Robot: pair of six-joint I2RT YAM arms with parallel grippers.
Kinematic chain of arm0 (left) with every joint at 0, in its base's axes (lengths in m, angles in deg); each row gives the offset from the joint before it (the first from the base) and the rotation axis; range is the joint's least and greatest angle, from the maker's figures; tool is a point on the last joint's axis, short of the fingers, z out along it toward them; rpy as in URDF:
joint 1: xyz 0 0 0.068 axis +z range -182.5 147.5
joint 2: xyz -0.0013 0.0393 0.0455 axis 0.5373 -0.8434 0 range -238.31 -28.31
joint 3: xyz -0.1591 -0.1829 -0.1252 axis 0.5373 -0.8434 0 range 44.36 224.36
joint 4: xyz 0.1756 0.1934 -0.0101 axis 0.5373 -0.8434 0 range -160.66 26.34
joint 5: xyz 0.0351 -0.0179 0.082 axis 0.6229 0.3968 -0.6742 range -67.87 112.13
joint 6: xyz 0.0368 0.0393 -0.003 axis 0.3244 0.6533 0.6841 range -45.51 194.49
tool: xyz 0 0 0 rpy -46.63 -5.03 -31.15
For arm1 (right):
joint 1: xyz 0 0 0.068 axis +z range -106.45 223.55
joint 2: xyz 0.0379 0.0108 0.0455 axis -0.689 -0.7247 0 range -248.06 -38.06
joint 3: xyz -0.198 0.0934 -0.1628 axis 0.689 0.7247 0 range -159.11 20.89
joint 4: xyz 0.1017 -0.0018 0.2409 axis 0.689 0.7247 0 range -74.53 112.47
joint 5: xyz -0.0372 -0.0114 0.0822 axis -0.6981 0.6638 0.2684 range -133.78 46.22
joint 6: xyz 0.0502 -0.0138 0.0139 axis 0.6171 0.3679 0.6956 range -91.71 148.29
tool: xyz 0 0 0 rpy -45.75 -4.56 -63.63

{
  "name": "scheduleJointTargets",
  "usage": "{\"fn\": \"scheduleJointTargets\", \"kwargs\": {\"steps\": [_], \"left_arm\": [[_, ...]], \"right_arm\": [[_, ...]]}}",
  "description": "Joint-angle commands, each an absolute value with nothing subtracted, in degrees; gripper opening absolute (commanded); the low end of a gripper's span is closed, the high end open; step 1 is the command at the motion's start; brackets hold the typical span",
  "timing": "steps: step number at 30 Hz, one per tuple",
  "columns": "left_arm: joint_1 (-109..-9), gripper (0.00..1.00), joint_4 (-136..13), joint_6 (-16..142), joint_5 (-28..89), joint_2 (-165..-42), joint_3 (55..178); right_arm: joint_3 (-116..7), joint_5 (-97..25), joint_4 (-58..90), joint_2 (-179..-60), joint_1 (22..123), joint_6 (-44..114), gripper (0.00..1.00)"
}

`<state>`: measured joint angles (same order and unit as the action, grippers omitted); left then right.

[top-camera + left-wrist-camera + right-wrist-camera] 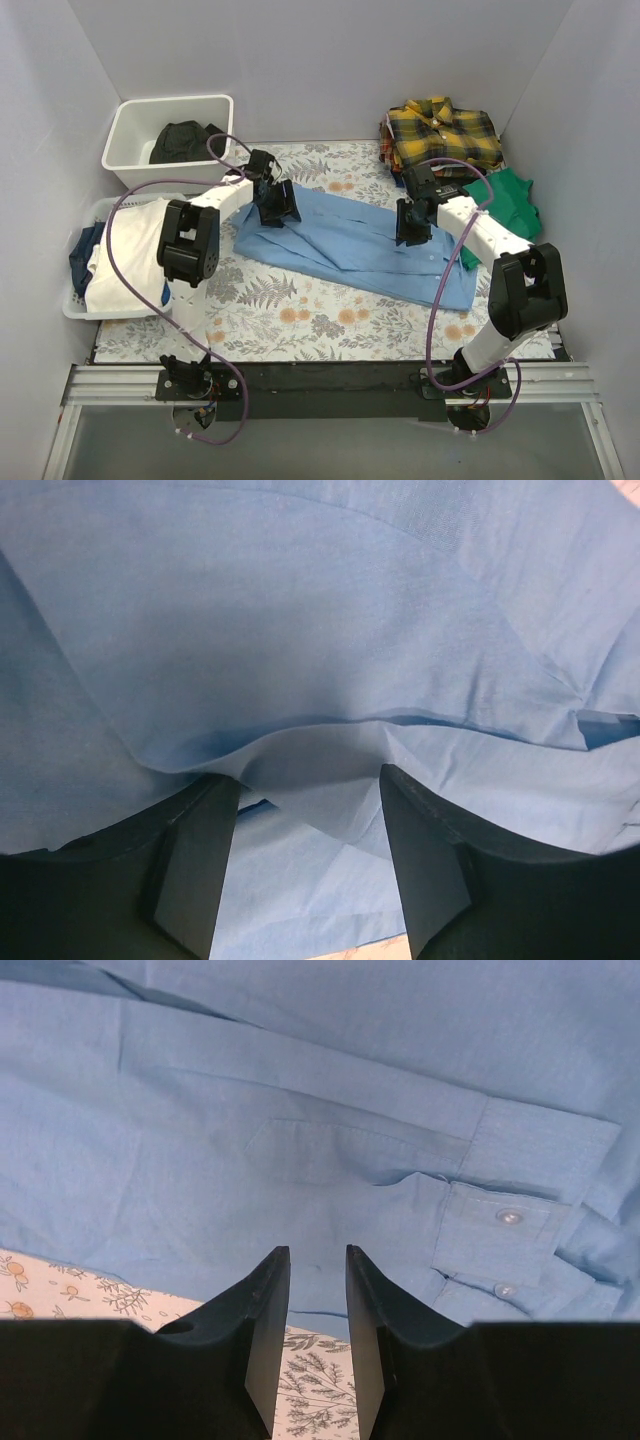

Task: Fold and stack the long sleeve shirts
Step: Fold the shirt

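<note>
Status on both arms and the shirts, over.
Left tool open, straddling a raised fold of the light blue shirt. Right tool narrowly open, empty, over its edge. Plaid shirt lies far right. Nothing blocking.

The white-and-black jointed left arm (225,192) and right arm (480,225) reached forward and angled inward, wrists pitched down. The black two-finger left gripper (276,204) stood with jaws wide apart; the black two-finger right gripper (411,226) held its jaws parallel, narrowly separated.
</note>
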<state>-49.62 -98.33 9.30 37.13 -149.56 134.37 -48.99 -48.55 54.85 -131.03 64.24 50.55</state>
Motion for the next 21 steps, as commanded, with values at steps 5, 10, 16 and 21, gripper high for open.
{"fn": "scheduleJointTargets", "kwargs": {"steps": [5, 10, 16, 21], "left_arm": [[-49.90, 0.59, -93.80, 8.05, 37.78, -164.07, 153.49], [-48.94, 0.60, -101.43, 4.19, 29.44, -174.10, 173.15], [-45.60, 0.64, -94.53, 3.73, 33.54, -174.82, 175.40], [-45.16, 0.71, -87.31, 7.42, 44.43, -169.47, 170.84]], "right_arm": [[-55.30, -50.81, 55.29, -133.07, 64.12, 49.83, 0.36], [-56.01, -49.58, 56.86, -134.74, 64.12, 47.54, 0.37], [-50.49, -45.89, 59.86, -134.92, 64.38, 45.69, 0.37], [-44.42, -45.36, 58.90, -135.18, 65.35, 45.69, 0.37]]}}
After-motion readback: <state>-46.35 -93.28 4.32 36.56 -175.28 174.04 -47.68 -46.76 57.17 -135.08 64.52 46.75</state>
